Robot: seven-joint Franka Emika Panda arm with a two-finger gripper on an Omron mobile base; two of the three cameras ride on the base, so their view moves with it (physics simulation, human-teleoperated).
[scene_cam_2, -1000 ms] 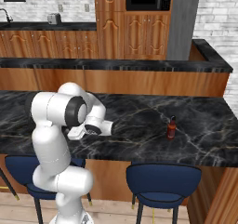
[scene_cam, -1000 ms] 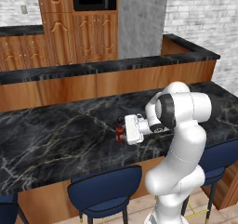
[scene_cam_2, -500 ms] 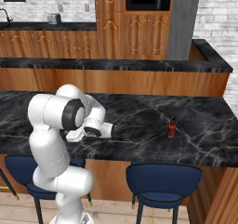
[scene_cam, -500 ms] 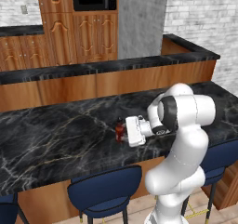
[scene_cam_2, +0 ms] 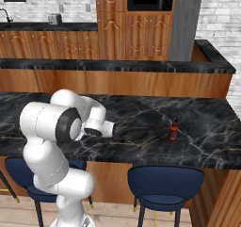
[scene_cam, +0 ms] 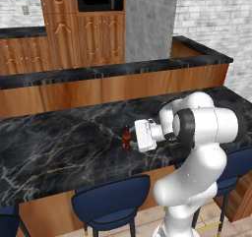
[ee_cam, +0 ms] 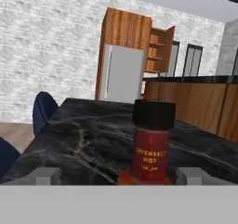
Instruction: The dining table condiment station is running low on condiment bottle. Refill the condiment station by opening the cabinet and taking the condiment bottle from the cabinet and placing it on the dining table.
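The condiment bottle [ee_cam: 152, 144], with a black cap and dark red label, stands upright and free on the black marble dining table [ee_cam: 83, 135]. My gripper [ee_cam: 118, 175] is open, and its fingertips [ee_cam: 46, 175] sit wide apart, short of the bottle on either side. From the left base the bottle [scene_cam: 127, 138] shows just left of the white hand [scene_cam: 144, 135]. From the right base a second bottle [scene_cam_2: 173, 129] stands well to the right of the gripper [scene_cam_2: 112, 129], with bare table [scene_cam_2: 207, 122] between them. Far behind, a wooden wall cabinet [ee_cam: 160, 44] has its door open.
Blue stools [scene_cam: 110, 201] [scene_cam_2: 164, 181] are tucked under the table's near edge. A raised wood-fronted ledge [scene_cam: 113, 83] runs behind the table. A white fridge [ee_cam: 122, 74] stands under the far cabinet. A blue chair back [ee_cam: 44, 109] sits at the table's left.
The bottle stays put on the table. The arm's elbow has shifted slightly while the hand remains just behind the bottle with its fingers apart.
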